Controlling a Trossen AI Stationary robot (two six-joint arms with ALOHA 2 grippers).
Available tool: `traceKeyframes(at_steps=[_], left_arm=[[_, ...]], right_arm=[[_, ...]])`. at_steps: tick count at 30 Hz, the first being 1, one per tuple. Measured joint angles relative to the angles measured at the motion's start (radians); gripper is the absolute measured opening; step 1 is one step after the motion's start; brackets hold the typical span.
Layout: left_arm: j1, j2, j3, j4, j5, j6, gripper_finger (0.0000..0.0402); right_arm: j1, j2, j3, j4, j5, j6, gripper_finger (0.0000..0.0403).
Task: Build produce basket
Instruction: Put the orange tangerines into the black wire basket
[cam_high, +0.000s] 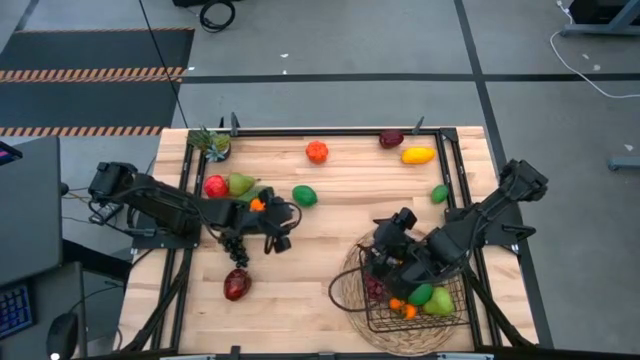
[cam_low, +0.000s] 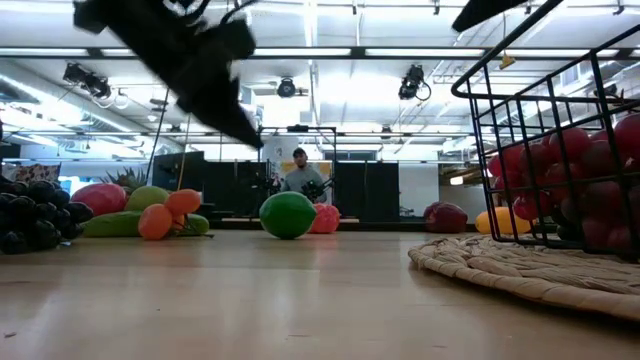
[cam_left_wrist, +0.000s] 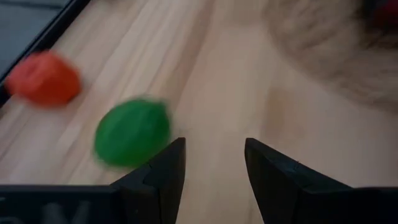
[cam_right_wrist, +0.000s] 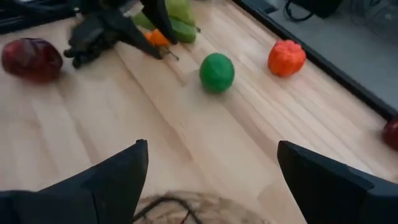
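while both grippers hover empty: one basket (cam_high: 415, 300), two pears.

Light wood surface (cam_high: 330, 235) with a black frame round the edges. Loose on it: a green round fruit (cam_high: 304, 196) mid-board, an orange one (cam_high: 317, 152), a dark red one (cam_high: 391, 139) and a yellow one (cam_high: 418, 155) along the far edge, another small green one (cam_high: 440, 193) toward the right, a dark red fruit (cam_high: 236, 285) near the front left, black grapes (cam_high: 236, 246) just beyond it, and a round woven mat (cam_high: 350, 295) at front right.
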Motion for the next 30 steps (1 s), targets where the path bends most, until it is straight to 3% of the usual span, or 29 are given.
traceKeyframes(at_steps=[8, 14, 19, 26, 30], left_arm=[[0.000, 0.000, 0.062, -0.088, 0.128, 0.021, 0.0172], [0.001, 0.000, 0.062, -0.326, 0.127, 0.095, 0.0172], [0.001, 0.000, 0.062, -0.470, 0.124, 0.087, 0.0172], [0.003, 0.000, 0.062, -0.522, 0.018, 0.021, 0.0172], [0.033, 0.000, 0.062, -0.552, 0.006, -0.011, 0.0172]], right_arm=[[-0.083, 0.000, -0.090, 0.189, -0.010, -0.239, 0.0349], [-0.108, 0.000, -0.098, 0.279, -0.007, -0.423, 0.0348], [-0.113, -0.001, -0.098, 0.303, 0.038, -0.473, 0.0348], [-0.114, 0.000, -0.154, 0.318, 0.030, -0.495, 0.0348], [-0.124, 0.000, -0.172, 0.316, 0.030, -0.502, 0.0348]])
